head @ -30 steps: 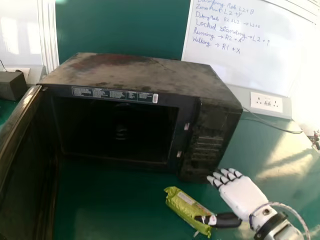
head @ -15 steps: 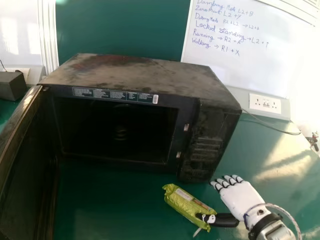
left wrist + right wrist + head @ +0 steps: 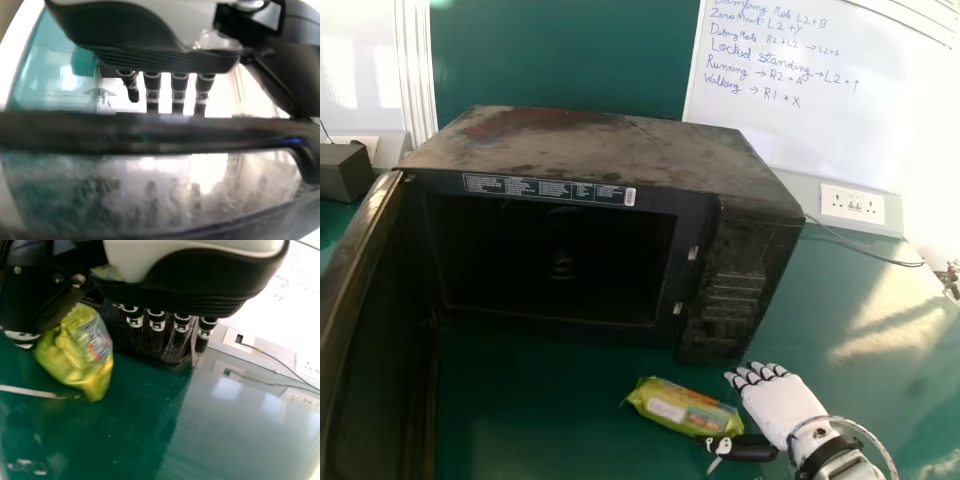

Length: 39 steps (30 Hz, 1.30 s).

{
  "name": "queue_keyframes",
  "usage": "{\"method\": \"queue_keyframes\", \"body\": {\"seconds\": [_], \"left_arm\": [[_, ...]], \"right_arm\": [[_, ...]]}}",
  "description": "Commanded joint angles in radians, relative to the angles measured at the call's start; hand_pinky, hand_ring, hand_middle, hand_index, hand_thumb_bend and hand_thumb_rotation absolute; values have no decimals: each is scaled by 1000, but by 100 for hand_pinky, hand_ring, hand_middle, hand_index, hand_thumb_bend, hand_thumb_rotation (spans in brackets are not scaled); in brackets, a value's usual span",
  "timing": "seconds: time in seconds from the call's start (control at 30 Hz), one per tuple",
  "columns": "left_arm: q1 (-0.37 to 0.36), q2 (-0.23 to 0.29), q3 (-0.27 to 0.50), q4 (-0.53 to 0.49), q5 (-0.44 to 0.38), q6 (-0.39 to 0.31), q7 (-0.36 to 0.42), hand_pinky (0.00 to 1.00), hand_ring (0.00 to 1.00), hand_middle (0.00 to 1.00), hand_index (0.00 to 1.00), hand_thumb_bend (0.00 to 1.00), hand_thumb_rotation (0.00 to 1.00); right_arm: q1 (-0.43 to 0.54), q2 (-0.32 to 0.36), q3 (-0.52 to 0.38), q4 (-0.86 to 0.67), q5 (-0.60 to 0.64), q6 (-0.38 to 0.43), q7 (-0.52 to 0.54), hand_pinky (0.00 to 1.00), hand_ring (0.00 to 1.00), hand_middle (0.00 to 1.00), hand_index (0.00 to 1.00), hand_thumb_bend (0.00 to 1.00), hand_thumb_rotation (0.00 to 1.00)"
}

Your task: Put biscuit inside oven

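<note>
In the head view my right hand is low at the right, fingers straight, its thumb against the near right end of the green biscuit packet. The packet lies on the table in front of the oven, whose door stands open at the left. The right wrist view has my right hand with extended fingers and the packet by its thumb. In the left wrist view, my left hand has straight fingers, their tips partly hidden by a dark bar.
The oven's control side rises just beyond my right hand's fingers. A wall socket and a cable are at the back right. A dark box sits at the far left, and a whiteboard stands behind.
My right hand has moved left and nearer the robot. The packet has shifted slightly left and turned, now lying more crosswise in front of the oven.
</note>
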Motion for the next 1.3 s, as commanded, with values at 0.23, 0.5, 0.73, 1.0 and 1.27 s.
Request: {"method": "queue_keyframes", "body": {"seconds": [0.23,0.5,0.73,1.0,1.27], "left_arm": [[-14,-7,-11,38,34,-58,37,87,79,82,82,100,86],[-19,0,-7,50,50,-63,63,91,81,83,83,100,87],[-30,9,-9,75,64,-81,73,89,80,83,82,100,84],[-22,9,-7,80,68,-93,84,89,81,83,82,98,82],[-9,23,-22,86,15,-83,71,88,80,82,82,96,83]], "right_arm": [[23,-4,2,-58,20,17,9,95,100,100,100,94,98],[24,-21,-10,-82,49,9,32,94,100,100,100,96,96],[45,-52,-19,-86,63,-32,12,93,100,100,100,96,94],[54,-24,6,-79,72,-38,-12,93,100,100,100,97,91],[59,-12,26,-49,70,-59,-69,97,100,100,100,100,97]]}}
